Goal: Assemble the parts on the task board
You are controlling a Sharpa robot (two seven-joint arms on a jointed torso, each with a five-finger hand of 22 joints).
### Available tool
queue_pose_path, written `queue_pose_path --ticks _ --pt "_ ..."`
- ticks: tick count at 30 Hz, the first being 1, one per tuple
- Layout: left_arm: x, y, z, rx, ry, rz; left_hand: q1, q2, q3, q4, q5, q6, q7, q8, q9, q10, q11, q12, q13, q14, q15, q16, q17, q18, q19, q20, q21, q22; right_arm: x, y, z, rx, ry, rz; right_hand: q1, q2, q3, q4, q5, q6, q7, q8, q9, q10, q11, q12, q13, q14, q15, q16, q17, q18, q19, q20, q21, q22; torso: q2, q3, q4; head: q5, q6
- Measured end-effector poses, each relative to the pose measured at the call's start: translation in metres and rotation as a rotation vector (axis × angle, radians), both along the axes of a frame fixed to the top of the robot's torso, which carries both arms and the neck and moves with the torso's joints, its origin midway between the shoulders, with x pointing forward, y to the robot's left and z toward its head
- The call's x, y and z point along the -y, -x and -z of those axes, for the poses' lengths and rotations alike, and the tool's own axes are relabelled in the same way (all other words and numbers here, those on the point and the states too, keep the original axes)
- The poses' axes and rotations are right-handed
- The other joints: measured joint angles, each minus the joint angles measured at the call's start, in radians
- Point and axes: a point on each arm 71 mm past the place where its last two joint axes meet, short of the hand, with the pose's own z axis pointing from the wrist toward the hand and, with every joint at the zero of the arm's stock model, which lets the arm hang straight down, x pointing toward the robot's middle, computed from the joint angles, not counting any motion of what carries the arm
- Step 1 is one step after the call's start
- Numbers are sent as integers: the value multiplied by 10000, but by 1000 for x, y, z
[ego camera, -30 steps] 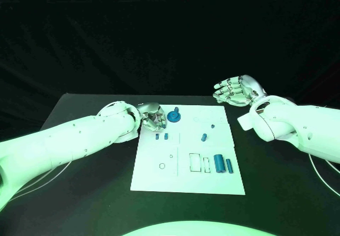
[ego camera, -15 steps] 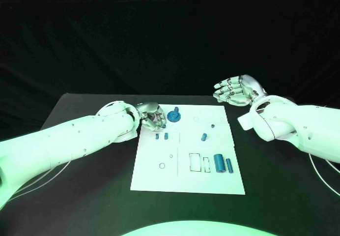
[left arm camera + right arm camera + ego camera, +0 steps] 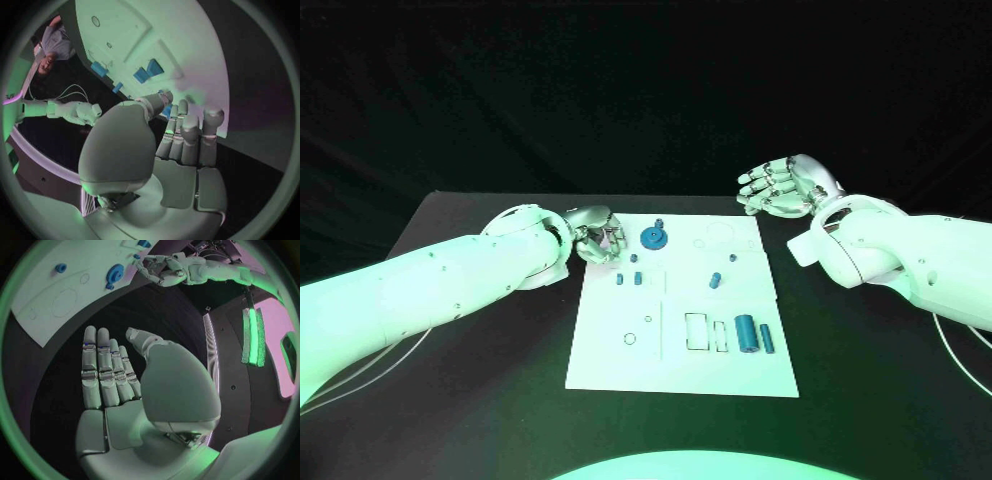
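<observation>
Two blue cylinders [image 3: 754, 332] lay on the near right part of the task board [image 3: 682, 370] on the black counter [image 3: 473, 400], well apart from both hands. Left hand [image 3: 597, 237] hovered at the board's far left edge, fingers apart, beside the blue gear [image 3: 655, 237]. Right hand [image 3: 780, 187] hung past the far right corner, fingers apart, holding nothing.

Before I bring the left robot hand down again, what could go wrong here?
1. The left robot hand hovers close beside the blue gear; its fingers could knock the gear.
2. Two small blue pegs lie just below the hand, so a sweep might scatter them.
3. The task board looks unfixed; a push may shift it.
</observation>
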Motion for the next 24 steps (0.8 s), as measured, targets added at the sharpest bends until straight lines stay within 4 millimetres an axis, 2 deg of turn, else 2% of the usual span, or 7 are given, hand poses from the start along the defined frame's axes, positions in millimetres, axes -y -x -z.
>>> queue_pose_path --ticks 5,10,13,15,17,22,24 --pt "-20 -1 -10 -34 554 -461 0 0 4 -4 0 26 26 -35 1 -104 38 -27 11 -407 42 -243 -638 0 -418 13 -352 -339 0 -1 3 -133 997 -532 56 98 -207 -445 0 589 -229 0 -37 823 -356 0 38 1914 -609 1275 856 0 1268 -694 1668 1030 -9 -1 -7 -161 105" --pt "-41 1 -21 -471 2171 -1280 0 0 31 -31 0 227 225 -35 49 -281 142 -114 11 -1734 120 -1322 -2728 285 -1806 97 -1738 -1605 -4 0 8 -308 2622 -1384 -331 15 179 -569 -58 815 -372 -98 -77 1243 -576 -290 70 2196 -793 3455 2504 0 1640 -932 3247 2248 -18 -2 -12 -367 201" --pt "-48 5 -25 -925 3565 -1725 42 41 31 -30 0 236 235 -50 53 -333 195 -114 10 -1950 136 -1801 -3110 397 -1978 114 -2159 -1939 -6 2 11 -273 3759 -1773 -675 -118 259 -457 -267 821 -357 -165 -77 1150 -550 -519 74 2195 -793 4884 3555 -194 1945 -922 5164 4179 -28 -1 -7 -483 250" --pt "-51 8 -28 -1221 4477 -1951 107 107 30 -30 0 236 235 -111 53 -333 195 -114 7 -1999 134 -2105 -3296 398 -1977 114 -2354 -2076 -6 3 13 -203 4401 -1901 -812 -257 1 -289 -603 732 -276 -313 -72 679 -433 -670 102 2234 -755 7610 5710 -623 2372 -857 7528 6642 -34 -2 -1 -532 271" --pt "-53 12 -31 -1572 5553 -2178 108 107 30 -30 0 236 235 -148 53 -334 195 -114 1 -2023 135 -2261 -3390 396 -1977 114 -2445 -2148 -5 5 16 -107 5106 -1980 -821 -265 -301 -237 -674 655 -268 -415 -72 422 -384 -672 111 2225 -682 8910 6701 -629 2542 -824 8811 7982 -39 -12 4 -615 292" --pt "-54 21 -37 -2204 7466 -2469 110 270 -95 -74 0 236 235 -152 65 -333 194 -114 1 -2023 135 -2410 -3497 395 -1977 114 -2583 -2251 -5 8 22 33 6251 -2062 -643 -87 -819 -136 -744 651 -271 -533 -50 189 -329 -643 133 2244 -631 10297 7722 -784 2628 -736 10190 9460 -47 -32 4 -712 360" --pt "-53 24 -39 -2404 8062 -2505 84 296 -199 -30 0 236 235 -152 66 -333 194 -114 1 -2023 135 -2455 -3522 396 -1977 114 -2637 -2297 -6 11 26 62 6573 -2101 -585 -29 -1103 -36 -1168 642 -280 -533 -39 174 -316 -570 142 2246 -629 10674 7967 -787 2662 -702 10571 9878 -48 -38 1 -741 389"
